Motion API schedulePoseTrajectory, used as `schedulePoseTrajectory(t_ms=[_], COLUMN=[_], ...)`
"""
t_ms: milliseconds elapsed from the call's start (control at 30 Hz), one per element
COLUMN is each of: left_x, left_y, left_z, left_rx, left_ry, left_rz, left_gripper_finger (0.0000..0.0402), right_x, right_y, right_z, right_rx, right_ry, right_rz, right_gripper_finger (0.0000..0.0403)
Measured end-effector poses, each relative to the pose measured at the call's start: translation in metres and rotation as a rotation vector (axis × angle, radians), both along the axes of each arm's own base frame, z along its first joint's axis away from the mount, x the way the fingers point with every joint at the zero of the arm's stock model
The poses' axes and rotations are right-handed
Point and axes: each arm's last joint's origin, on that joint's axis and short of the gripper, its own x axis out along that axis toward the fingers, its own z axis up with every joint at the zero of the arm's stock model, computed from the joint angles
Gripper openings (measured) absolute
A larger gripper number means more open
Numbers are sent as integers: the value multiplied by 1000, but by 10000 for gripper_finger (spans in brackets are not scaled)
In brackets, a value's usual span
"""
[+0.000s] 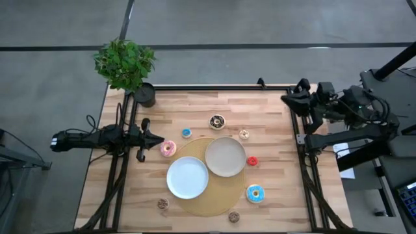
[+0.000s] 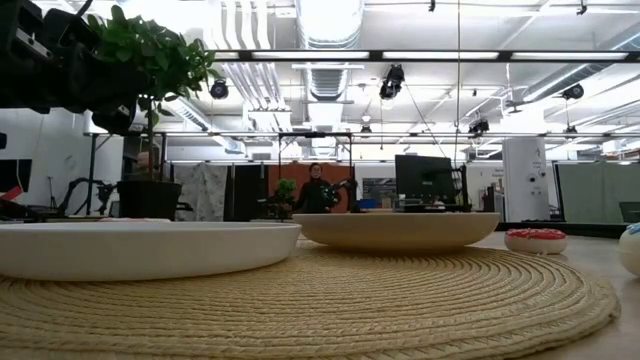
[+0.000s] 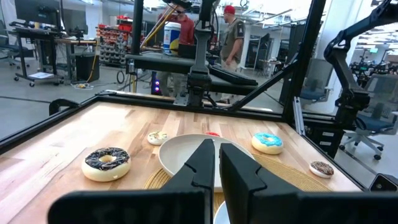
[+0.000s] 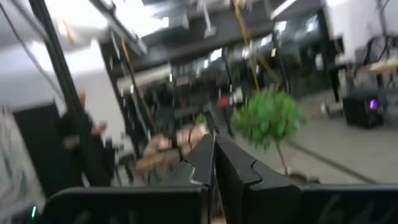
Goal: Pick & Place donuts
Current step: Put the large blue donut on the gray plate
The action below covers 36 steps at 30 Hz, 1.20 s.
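Wooden table (image 1: 273, 201) ringed with donuts round the plates (image 1: 187, 177), pink donut (image 1: 168, 148) just at 3 o'clock of pressed-together, empty left gripper (image 1: 158, 138); right gripper (image 1: 286, 99) likewise shut at 1 o'clock; could shove it aside unless opened first.

Grey floor (image 1: 260, 23) surrounds the table; ceiling strip lights (image 2: 330, 55) brighten the workshop.

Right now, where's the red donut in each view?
High: red donut on bare wood, just right of the beige plate.
Low: right side, on the table past the woven mat, right of the same plate.
Left wrist: only a red sliver behind the plate's far rim.
Right wrist: not in it.
Shared landmark: the beige plate.
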Motion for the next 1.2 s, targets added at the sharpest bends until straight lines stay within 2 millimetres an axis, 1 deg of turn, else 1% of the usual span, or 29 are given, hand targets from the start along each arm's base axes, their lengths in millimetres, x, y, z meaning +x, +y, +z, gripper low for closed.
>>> schedulePoseTrajectory(t_ms=[100,233,367,500,800,1200], left_x=[0,0,0,0,0,0], left_y=[0,0,0,0,0,0], left_z=[0,0,0,0,0,0], left_rx=[0,0,0,0,0,0], left_ry=[0,0,0,0,0,0], left_rz=[0,0,0,0,0,0], left_gripper_finger=[0,0,0,0,0,0], right_x=[3,8,14,21,33,35], right_y=[2,5,8,10,17,36], right_z=[5,10,10,5,-9,-12], right_rx=[-10,-27,-31,-2,28,-5], right_ry=[79,166,263,341,457,493], right_rz=[55,171,268,335,435,561], right_gripper_finger=[9,9,9,9,9,9])
